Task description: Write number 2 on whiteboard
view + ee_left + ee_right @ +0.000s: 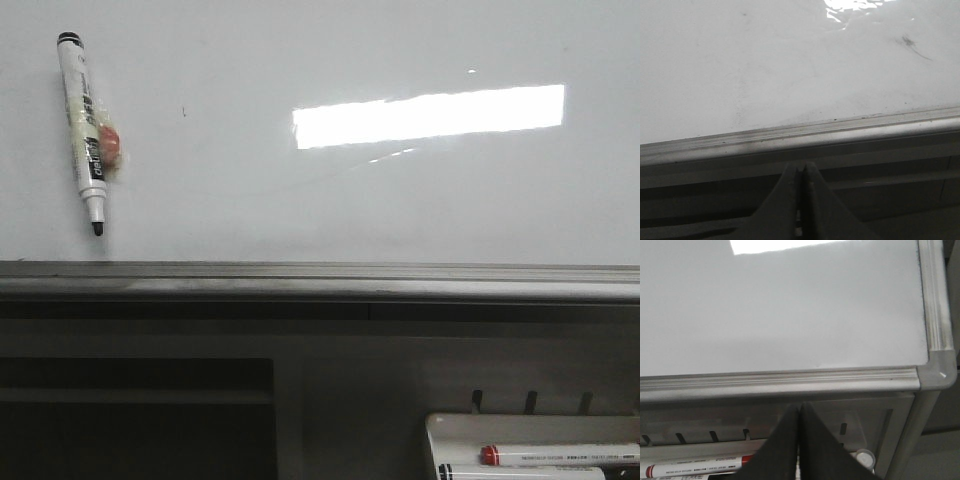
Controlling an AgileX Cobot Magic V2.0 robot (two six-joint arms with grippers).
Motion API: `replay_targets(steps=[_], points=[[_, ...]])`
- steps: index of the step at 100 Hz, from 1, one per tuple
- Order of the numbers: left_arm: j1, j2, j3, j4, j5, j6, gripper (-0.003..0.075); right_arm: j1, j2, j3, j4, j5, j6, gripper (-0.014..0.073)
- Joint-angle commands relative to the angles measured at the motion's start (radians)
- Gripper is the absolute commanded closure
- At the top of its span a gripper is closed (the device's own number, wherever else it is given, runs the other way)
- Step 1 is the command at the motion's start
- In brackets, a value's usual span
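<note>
Though labelled, marker [86, 130] print unreadable

Small print on the black-capped marker [83, 125] and red-capped marker [695, 469], too blurred to read

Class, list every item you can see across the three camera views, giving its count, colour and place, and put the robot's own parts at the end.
whiteboard: one, glossy white, fills the upper front view; no digit drawn on it.
grey rail: one, grey metal, along the whiteboard's near edge.
uncapped marker: one, white body with black tip, lying on the whiteboard at far left.
marker tray: one, white, below the rail at lower right.
red-capped marker: one, white with red cap, in the marker tray; a second marker partly shows beneath it.
left gripper: one, dark, shut, below the rail.
right gripper: one, dark, shut, above the marker tray.
</note>
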Motion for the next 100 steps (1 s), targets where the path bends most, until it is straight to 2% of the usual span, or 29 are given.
replay_targets(steps=[1,47,80,90,100], points=[[0.003,-0.027,0.011,-0.001,-0.051,-0.003,0.0741,-0.006,-0.02,0.025,-0.005,-0.012,0.0,0.0644],[0.003,-0.027,0.011,0.014,-0.057,-0.003,0.0741,-0.006,-0.02,0.025,-0.005,-0.012,0.0,0.0644],[0.003,-0.027,0.011,0.014,-0.252,-0.005,0.0741,-0.006,-0.02,0.025,-0.005,-0.015,0.0,0.0644],[0.001,-0.027,0.011,0.014,-0.336,-0.005,0.0741,-0.006,-0.02,0.025,-0.005,-0.099,0.0,0.0644],[0.003,-0.027,0.011,0.019,-0.352,-0.005,0.0741,-0.006,-0.02,0.025,-0.005,-0.239,0.0,0.0644]])
